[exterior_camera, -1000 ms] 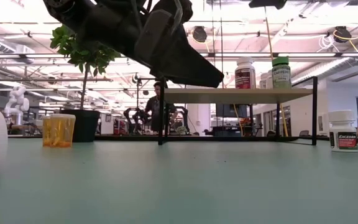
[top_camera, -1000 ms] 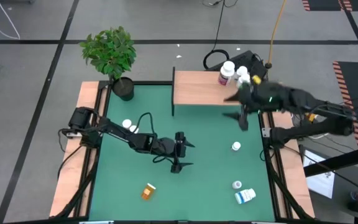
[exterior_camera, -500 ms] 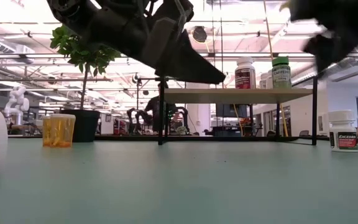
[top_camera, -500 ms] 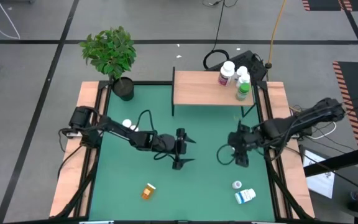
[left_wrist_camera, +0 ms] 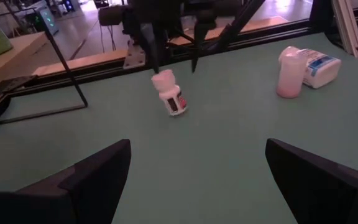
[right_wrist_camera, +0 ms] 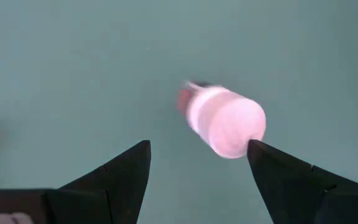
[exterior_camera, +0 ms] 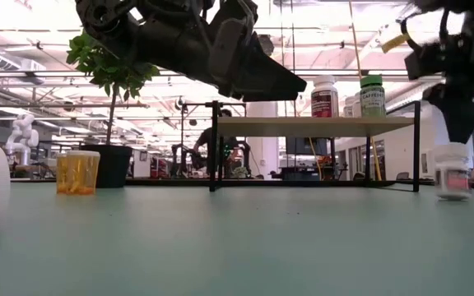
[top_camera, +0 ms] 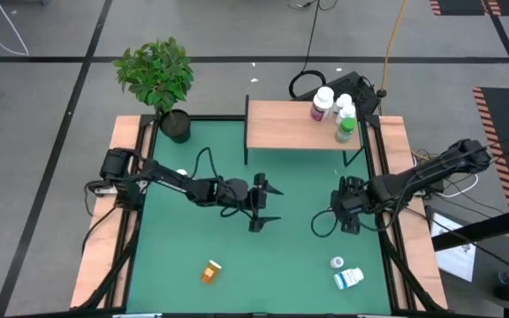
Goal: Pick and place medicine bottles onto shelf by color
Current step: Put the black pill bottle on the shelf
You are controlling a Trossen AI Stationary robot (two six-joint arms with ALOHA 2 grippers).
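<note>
The right pincer (top_camera: 350, 212) is hanging open over a small white-capped bottle (left_wrist_camera: 170, 94) tilting on the green tabletop (top_camera: 290, 256), so closing squarely on it seems next, while the left pincer (top_camera: 263, 203) is waiting open mid-table.

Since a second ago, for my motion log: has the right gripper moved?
Yes. The right gripper has come away from the shelf down the table to hang over a small white bottle.

Open green table (top_camera: 299, 177) between both arms; shelf (top_camera: 285, 126) blocks the far edge.
</note>
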